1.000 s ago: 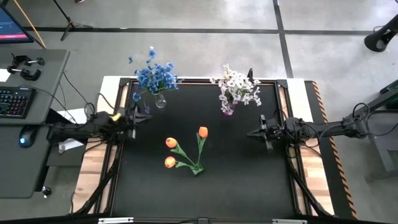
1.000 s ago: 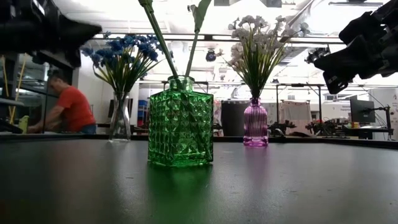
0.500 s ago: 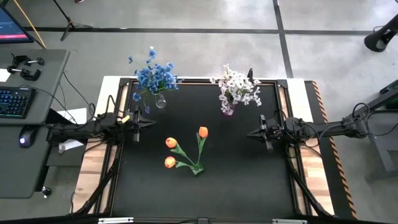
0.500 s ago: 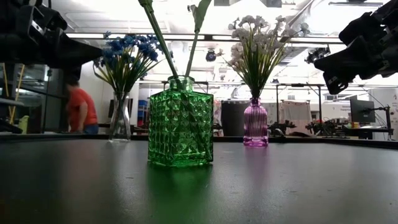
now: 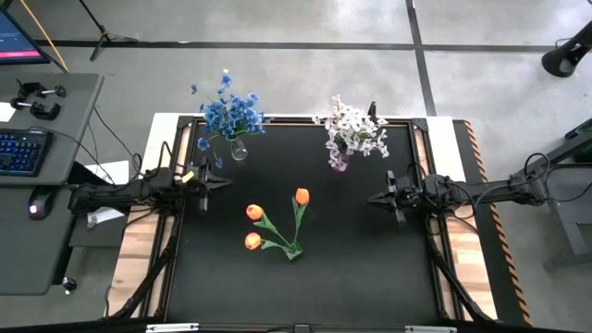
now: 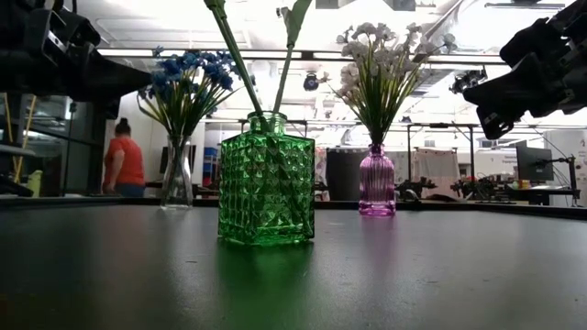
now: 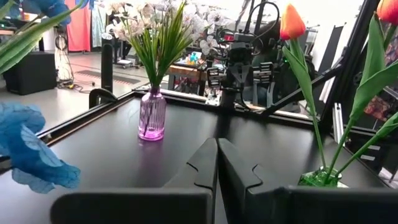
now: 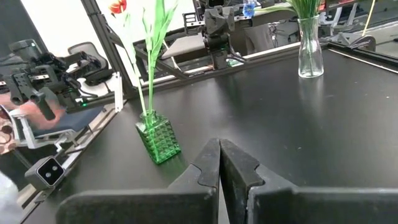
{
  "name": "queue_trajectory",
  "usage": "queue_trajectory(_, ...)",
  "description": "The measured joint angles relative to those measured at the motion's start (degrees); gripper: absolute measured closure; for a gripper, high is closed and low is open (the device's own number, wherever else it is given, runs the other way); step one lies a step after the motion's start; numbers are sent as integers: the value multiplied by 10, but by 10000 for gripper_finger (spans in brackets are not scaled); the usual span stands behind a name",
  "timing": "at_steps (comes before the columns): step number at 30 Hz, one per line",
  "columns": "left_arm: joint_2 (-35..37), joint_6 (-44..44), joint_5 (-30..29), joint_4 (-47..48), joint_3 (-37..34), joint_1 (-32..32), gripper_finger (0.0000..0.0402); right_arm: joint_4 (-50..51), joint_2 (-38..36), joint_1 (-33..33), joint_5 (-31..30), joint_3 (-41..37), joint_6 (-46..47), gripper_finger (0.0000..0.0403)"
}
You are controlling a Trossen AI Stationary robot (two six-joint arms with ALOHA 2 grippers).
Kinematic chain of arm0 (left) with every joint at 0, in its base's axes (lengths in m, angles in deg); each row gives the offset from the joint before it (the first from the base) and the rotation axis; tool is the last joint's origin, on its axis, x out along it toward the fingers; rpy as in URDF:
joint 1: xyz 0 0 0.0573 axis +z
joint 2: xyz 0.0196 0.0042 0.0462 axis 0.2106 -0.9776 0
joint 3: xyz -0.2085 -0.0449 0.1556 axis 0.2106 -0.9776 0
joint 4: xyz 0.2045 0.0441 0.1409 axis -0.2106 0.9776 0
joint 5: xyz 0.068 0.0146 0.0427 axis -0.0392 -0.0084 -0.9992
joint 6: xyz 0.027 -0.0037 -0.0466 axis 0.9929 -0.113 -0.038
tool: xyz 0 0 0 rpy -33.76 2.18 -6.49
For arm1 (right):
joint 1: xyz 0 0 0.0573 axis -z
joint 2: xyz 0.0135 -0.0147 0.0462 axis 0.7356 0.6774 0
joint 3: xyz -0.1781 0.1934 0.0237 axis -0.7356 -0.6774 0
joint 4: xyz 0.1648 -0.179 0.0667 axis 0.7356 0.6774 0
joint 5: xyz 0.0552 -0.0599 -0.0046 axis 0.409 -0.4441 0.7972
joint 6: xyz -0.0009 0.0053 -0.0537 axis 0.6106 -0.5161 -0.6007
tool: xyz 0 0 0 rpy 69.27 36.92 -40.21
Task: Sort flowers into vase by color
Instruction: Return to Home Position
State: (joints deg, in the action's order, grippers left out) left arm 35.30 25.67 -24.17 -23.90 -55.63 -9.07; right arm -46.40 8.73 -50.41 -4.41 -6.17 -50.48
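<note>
Three orange tulips (image 5: 254, 212) stand with their stems in a green glass vase (image 6: 266, 179) at the table's middle. Blue blossoms (image 5: 229, 116) fill a clear vase (image 6: 176, 174) at the far left. White-pink blossoms (image 5: 350, 129) fill a purple vase (image 6: 377, 183) at the far right. My left gripper (image 5: 219, 182) hovers shut near the table's left edge, just in front of the clear vase. My right gripper (image 5: 375, 198) hovers shut near the right edge. Both point inward toward each other and hold nothing.
Bare black tabletop (image 5: 351, 268) lies around the green vase and along the near side. A side desk with a keyboard (image 5: 20, 151) and mouse stands left of the table. A person in a red shirt (image 6: 122, 165) is in the room far behind.
My left gripper has moved a little toward the table's right and slightly down, staying shut, then has kept still. The person in the room behind has walked to another spot.
</note>
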Motion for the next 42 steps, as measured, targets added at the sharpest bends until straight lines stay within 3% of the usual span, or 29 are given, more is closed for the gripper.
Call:
queue_trajectory(14,0,0,0,1,0,0,401,2,-1,0,0,0,0,402)
queue_trajectory(21,0,0,0,1,0,0,401,69,-139,-12,-7,0,-2,402)
queue_trajectory(29,-5,0,0,-1,0,0,401,73,-139,-5,-10,1,-225,402)
queue_trajectory(35,-6,0,0,1,0,0,401,73,-139,-4,-11,1,-157,402)
queue_trajectory(42,-5,0,0,0,0,0,401,73,-132,-3,-11,1,-172,402)
